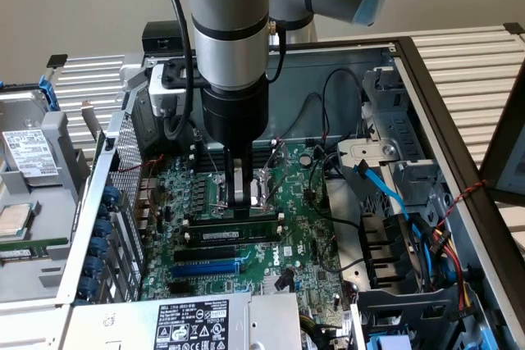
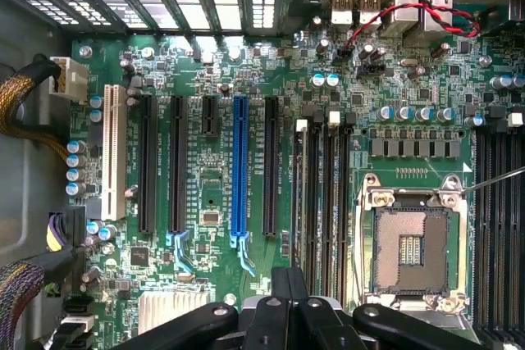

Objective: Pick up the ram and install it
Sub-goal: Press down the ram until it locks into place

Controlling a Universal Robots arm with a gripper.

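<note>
Ram (image 1: 238,231) stands on its edge on the board (image 1: 316,227), just beside a long black slot (image 1: 205,253). My gripper (image 1: 240,200) sits right over its top edge. My fingers are squeezed together with nothing between them, I think so they can push it down.

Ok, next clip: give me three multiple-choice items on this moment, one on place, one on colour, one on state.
1. The fingers are over: A the motherboard; B the hard drive; C a bare table.
2. The coloured long slot between black ones is: A red; B blue; C yellow.
3. The fingers are: A spread wide; B shut; C clamped on a cable.

A: they hang over the board by the processor socket.
B: it shows blue in both views.
B: they stand together with no gap.
</note>
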